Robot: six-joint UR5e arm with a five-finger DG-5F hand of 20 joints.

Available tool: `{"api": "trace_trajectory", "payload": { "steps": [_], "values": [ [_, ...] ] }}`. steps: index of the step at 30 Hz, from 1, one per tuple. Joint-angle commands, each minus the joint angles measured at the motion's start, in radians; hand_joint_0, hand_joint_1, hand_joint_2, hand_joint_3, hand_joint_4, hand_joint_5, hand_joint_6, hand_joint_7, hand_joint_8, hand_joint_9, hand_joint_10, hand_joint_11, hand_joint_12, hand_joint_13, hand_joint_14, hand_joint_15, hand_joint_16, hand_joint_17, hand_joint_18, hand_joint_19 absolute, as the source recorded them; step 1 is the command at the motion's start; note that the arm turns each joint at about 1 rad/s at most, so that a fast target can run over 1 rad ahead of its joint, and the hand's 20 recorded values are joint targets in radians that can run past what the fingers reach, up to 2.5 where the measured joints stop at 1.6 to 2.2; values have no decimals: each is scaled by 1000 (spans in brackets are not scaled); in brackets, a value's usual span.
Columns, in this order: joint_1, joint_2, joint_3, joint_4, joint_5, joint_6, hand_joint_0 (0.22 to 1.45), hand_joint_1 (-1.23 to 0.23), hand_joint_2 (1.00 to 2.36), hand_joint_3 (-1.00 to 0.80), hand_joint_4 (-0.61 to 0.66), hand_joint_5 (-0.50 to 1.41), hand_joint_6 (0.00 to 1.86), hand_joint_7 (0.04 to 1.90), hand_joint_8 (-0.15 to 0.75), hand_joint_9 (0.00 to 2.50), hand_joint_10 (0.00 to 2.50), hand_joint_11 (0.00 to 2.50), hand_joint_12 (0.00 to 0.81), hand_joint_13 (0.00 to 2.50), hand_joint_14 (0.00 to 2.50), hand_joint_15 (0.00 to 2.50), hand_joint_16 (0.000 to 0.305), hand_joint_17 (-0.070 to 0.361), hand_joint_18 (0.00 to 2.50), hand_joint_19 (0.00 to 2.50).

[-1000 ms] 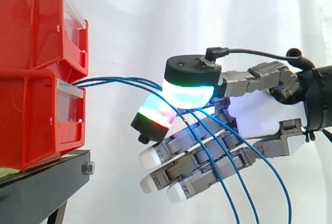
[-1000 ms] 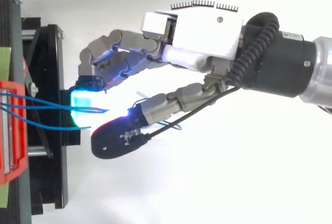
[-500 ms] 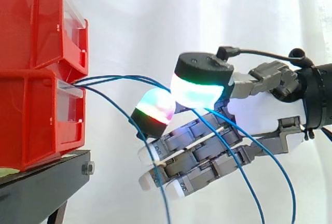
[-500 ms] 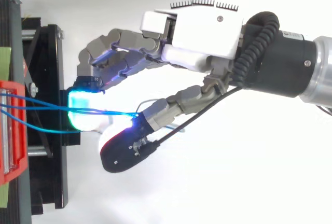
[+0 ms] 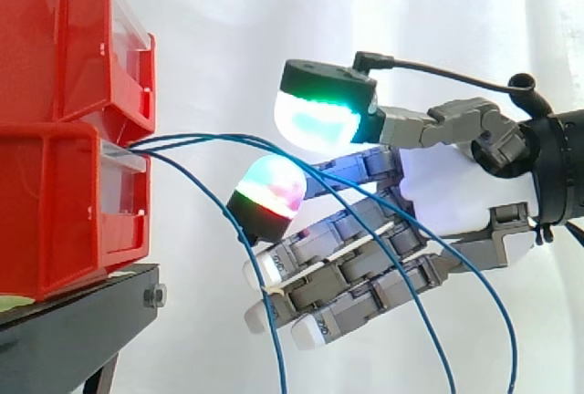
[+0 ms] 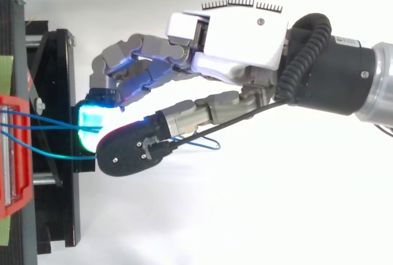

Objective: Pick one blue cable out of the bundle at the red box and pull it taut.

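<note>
I am at the picking step; the blue cables [image 5: 219, 137] leave the red box [image 5: 55, 212] and run slack between the thumb and fingers of the hand [image 5: 456, 198]; these are spread and clamp nothing; next, I judge, pinch one strand alone, then draw back.

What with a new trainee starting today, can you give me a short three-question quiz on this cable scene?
1. True or false: the robot hand holds the blue cables straight and taut.
2. The cables come out at: A the stack's top; B the front of the lower red bin; C the stack's back.
3. Fill in: the bins rest on a ____ stand.
Key: 1 false, they curve slack and hang down past the fingers. 2 B. 3 black.
</note>
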Motion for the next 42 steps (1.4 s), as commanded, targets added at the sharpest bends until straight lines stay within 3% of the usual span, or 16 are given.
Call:
{"api": "trace_trajectory", "payload": {
  "steps": [1, 14, 31, 37, 40, 42],
  "values": [
    [0, 0, 0, 0, 0, 0, 588, -610, 1009, -379, -45, -118, 735, 1057, 268, 708, 7, 295, 357, 246, 3, 77, 51, 115, 285, 223],
    [0, 0, 0, 0, 3, 0, 582, -644, 1016, -222, 12, -122, 766, 1026, 273, 716, 7, 307, 356, 251, 3, 77, 52, 116, 295, 212],
    [0, 0, 0, -2, 0, 0, 604, -829, 1020, -167, 119, -140, 818, 1060, 284, 722, 8, 345, 362, 285, 3, 80, 53, 118, 352, 178],
    [0, 0, 0, -3, 2, 0, 629, -875, 1017, -229, 135, -151, 834, 1035, 288, 715, 9, 364, 364, 285, 3, 81, 53, 119, 355, 175],
    [0, 0, 0, -5, 2, 0, 619, -914, 1009, -383, 130, -153, 837, 1015, 286, 706, 11, 349, 366, 278, 3, 79, 53, 120, 354, 178],
    [0, 0, 0, -5, 2, 0, 531, -877, 1000, -500, 123, -152, 838, 1013, 293, 712, 10, 351, 376, 274, 3, 86, 56, 126, 344, 191]
  ]
}}
